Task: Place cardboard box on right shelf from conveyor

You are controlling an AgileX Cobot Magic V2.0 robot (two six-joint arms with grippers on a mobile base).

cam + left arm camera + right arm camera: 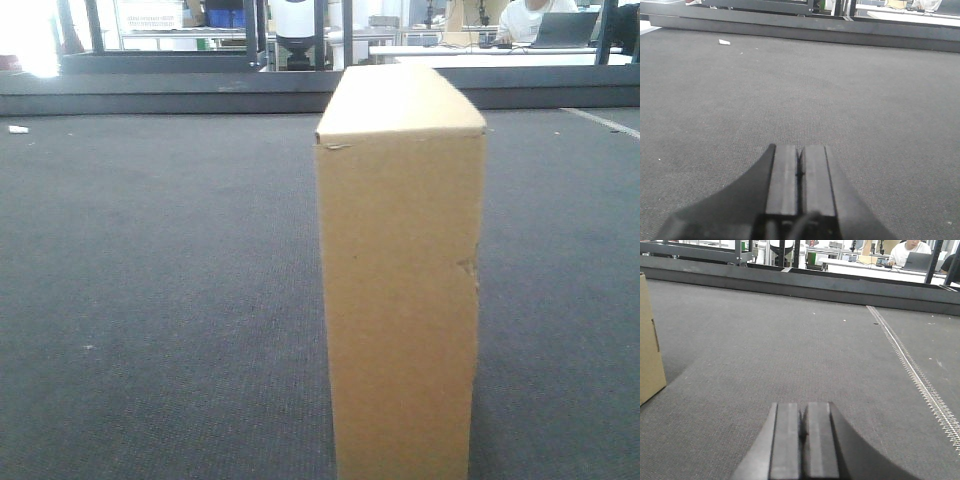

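left gripper point(800, 156), right gripper point(801, 412) clenched on nothing. open both, then clamp the upright cardboard box point(400, 300), at right's nine o'clock, squarely.

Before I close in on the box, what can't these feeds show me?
Cardboard box: base cut off by the front view's lower edge; right wrist view catches only a corner at its left edge.
Right shelf: in no view.
White scrap on the conveyor, left wrist view: too small to identify.

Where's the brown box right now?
The cardboard box stands upright on the conveyor, just right of centre in the front view; the right wrist view shows its corner at the left edge.
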